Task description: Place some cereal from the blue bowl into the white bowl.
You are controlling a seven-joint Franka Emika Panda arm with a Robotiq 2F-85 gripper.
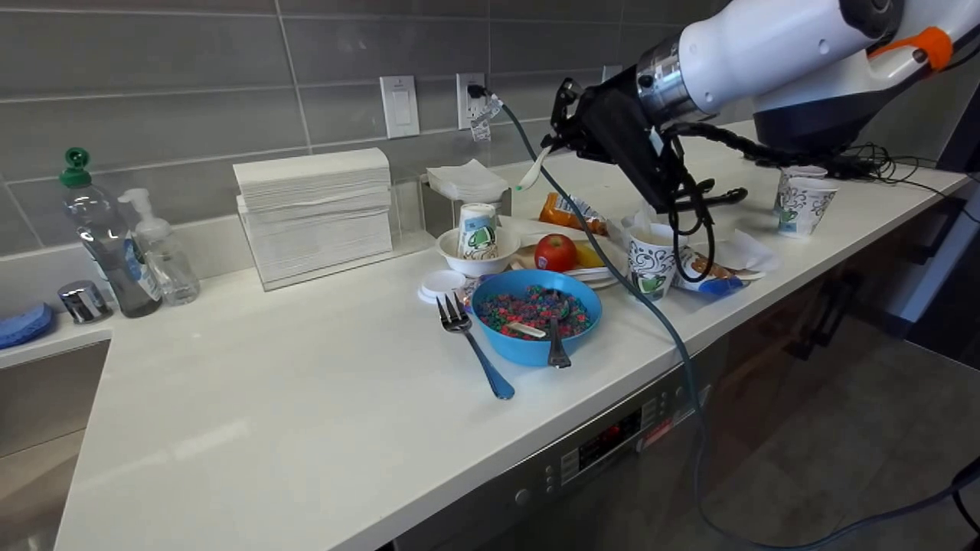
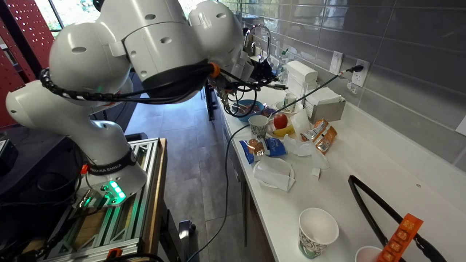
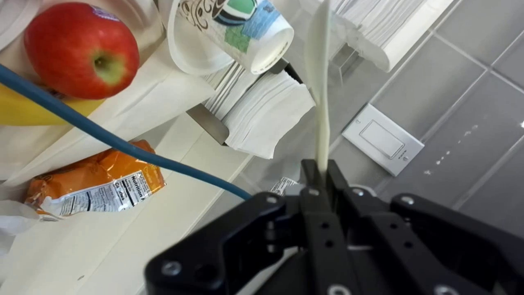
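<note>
My gripper (image 1: 548,144) is shut on a white plastic spoon (image 1: 534,170), held in the air above and behind the food area. In the wrist view the fingertips (image 3: 322,168) pinch the spoon's handle (image 3: 322,135); its far end runs out of the frame. A green spot shows at the spoon's tip in an exterior view. The blue bowl (image 1: 521,350) holds the reddish, multicoloured cereal (image 1: 517,306); it also shows in an exterior view (image 2: 243,117) but not in the wrist view. The white bowl (image 1: 476,266) stands behind it with an upside-down paper cup (image 1: 478,233) inside.
A dark spoon (image 1: 558,348) and a pale piece (image 1: 526,330) lie in the blue bowl. A fork (image 1: 481,358) lies beside it. A blue cable (image 1: 658,314) hangs across the area. An apple (image 1: 556,252), paper cup (image 1: 651,260), orange bag (image 1: 570,213) and napkin holder (image 3: 211,123) stand close.
</note>
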